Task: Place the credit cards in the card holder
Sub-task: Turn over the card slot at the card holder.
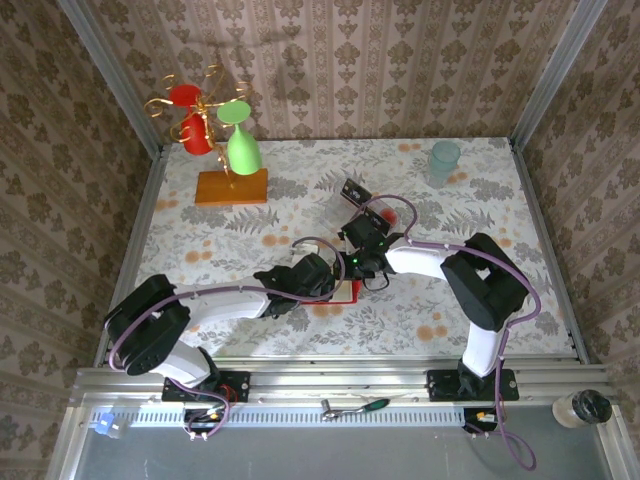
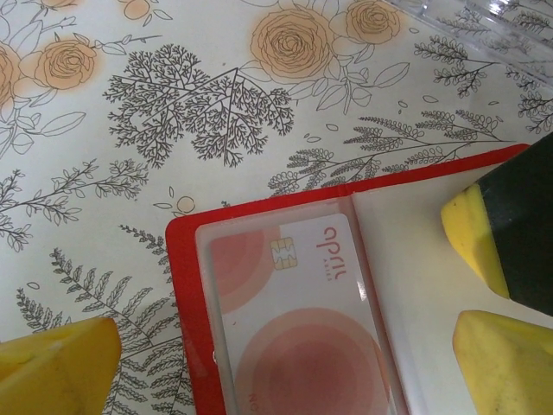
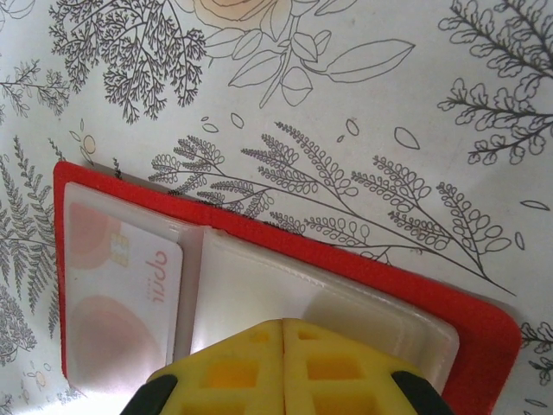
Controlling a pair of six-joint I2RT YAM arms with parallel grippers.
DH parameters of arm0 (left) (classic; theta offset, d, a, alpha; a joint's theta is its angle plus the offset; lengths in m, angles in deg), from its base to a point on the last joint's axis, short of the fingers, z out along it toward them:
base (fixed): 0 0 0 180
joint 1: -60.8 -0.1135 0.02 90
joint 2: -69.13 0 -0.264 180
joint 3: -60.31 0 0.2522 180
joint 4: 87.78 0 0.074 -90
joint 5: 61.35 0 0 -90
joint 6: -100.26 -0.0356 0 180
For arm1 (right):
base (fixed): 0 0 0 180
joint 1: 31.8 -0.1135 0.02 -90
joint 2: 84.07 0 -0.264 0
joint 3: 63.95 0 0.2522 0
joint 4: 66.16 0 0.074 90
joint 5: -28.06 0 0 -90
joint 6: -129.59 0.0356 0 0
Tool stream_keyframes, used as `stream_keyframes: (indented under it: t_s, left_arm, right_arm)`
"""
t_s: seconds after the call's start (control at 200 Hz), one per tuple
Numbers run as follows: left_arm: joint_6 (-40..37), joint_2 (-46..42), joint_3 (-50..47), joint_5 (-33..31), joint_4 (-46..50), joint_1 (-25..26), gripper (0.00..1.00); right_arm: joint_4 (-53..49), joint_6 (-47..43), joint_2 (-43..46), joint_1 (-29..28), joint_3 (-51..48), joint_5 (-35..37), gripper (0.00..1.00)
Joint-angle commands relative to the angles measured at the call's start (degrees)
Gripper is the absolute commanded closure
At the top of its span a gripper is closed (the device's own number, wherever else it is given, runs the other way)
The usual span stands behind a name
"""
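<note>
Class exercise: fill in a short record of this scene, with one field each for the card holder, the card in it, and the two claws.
card holder: red, lying open and flat on the flowered table
card: whitish with red blotches, inside one pocket of the holder; no card visible in the other pocket
left claw: open, poised above the holder
right claw: shut, tips over the pocket without a card; contact cannot be told
</note>
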Motion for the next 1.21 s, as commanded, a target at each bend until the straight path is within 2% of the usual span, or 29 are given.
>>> stream_keyframes:
  t_s: [0.0, 0.29, 0.665, 1.0, 1.2]
  left_arm:
    - [-0.2, 0.5, 1.1, -0.3, -0.3, 0.7, 0.00]
    - [0.1, 0.0, 0.4, -0.6, -0.6, 0.8, 0.00]
    - [0.0, -0.2, 0.3, -0.7, -0.8, 0.8, 0.00]
    - [-0.1, 0.3, 0.3, -0.8, -0.8, 0.8, 0.00]
    - [-0.2, 0.7, 0.5, -0.7, -1.3, 0.8, 0.00]
  right_arm:
    - [0.8, 1.1, -1.6, 0.1, -0.1, -1.5, 0.92]
    - [-5.6, -3.0, 2.9, 0.9, 2.8, 3.0, 0.92]
    - [-9.3, -6.2, 0.6, 0.9, 4.0, 7.1, 0.93]
    - [-5.7, -4.2, -2.9, 0.8, 4.0, 0.3, 0.97]
    - [-3.4, -2.3, -3.0, 0.7, 2.9, -1.4, 0.97]
